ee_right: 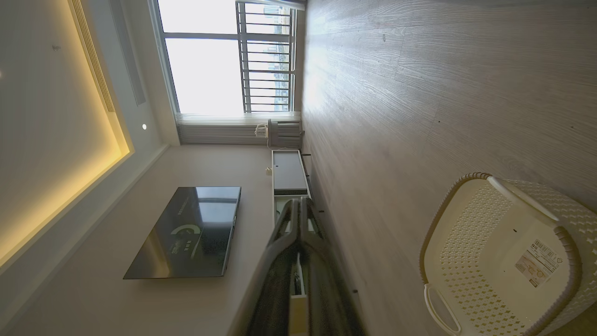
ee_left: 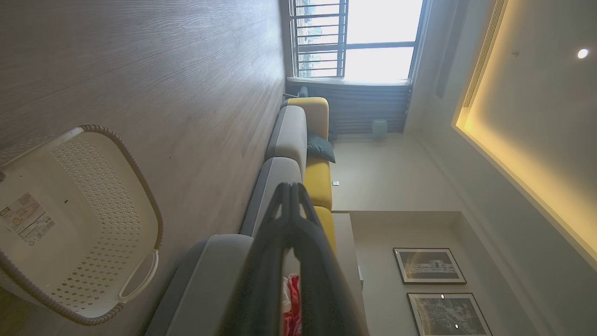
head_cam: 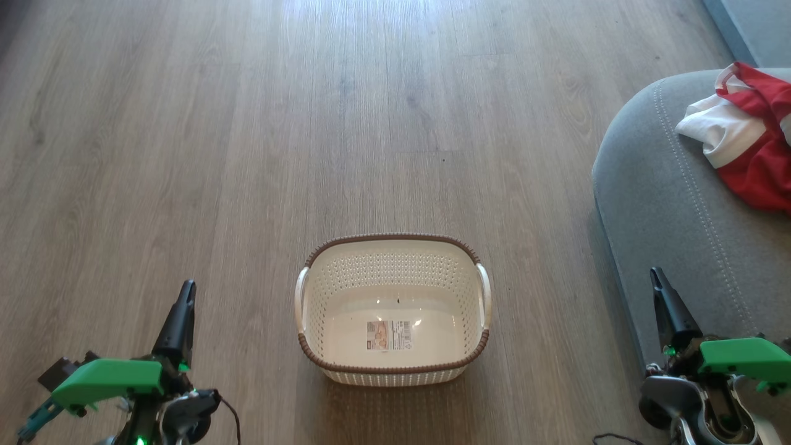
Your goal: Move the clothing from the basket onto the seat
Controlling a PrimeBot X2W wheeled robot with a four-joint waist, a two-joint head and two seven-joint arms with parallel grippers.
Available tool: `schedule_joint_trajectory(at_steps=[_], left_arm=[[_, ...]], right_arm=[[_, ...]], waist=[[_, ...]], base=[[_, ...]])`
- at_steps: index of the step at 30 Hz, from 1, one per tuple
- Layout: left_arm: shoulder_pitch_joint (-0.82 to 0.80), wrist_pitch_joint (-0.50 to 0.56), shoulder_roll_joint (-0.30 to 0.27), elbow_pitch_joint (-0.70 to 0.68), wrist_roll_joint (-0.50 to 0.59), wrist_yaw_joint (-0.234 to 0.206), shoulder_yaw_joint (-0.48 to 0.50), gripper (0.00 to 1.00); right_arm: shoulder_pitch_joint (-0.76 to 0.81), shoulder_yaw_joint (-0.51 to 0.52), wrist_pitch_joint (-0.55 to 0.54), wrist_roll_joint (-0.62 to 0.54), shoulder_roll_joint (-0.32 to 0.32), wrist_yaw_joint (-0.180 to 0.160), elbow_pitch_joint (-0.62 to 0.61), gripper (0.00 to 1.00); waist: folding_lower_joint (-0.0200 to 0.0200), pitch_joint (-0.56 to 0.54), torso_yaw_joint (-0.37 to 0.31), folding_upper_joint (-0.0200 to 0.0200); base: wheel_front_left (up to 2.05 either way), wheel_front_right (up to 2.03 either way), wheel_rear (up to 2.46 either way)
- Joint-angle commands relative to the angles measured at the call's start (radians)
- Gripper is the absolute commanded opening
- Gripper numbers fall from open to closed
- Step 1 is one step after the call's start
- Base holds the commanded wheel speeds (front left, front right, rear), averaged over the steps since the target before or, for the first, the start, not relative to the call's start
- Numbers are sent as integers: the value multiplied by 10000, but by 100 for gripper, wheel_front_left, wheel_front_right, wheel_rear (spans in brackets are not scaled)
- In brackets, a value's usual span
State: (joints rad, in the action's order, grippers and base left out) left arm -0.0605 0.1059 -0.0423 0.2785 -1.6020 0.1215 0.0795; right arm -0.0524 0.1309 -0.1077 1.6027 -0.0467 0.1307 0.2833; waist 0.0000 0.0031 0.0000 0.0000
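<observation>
Clothing sits on the seat, far right, well apart from the basket on the floor. Basket's bottom label shows. Left gripper and right gripper: fingers pressed together, gripping nothing.

the right pincer is closed tight; to its side the basket sits on the wood floor, its bottom label showing.

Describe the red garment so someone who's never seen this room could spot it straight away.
Start at the wooden floor, where the cream basket stands empty. Right of it rises the big grey seat; the clothing lies crumpled on top. It is the one bright red-and-white thing among grey, cream and brown.
</observation>
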Motion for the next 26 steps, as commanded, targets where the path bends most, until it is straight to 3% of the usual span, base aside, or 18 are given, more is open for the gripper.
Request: schedule_joint_trajectory(at_steps=[1, 26], left_arm=[[-475, 72, -79, -334, -68, 92, 342, 0], [-475, 71, -79, -335, -68, 92, 341, 0]], right_arm=[[-555, -173, -54, 61, -35, 0, -386, 0], [-555, -173, -54, 61, -35, 0, -386, 0]], waist=[[0, 0, 0, 0], [0, 0, 0, 0]], base=[[0, 0, 0], [0, 0, 0]])
